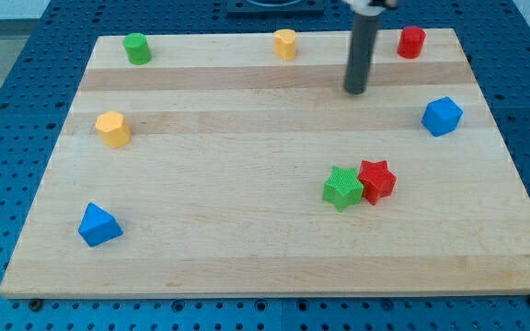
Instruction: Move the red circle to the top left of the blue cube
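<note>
Red circle sits at the board's top right corner, up and to the view's right of my tip, apart from it. It's a short, upright red cylinder. Blue cube lies below it near the right edge. My rod has no jaws, so nothing to spread or pinch. Mid-board, 2 stars touch: green star, red star. Pale wooden board rests on a blue pegboard table.
</note>
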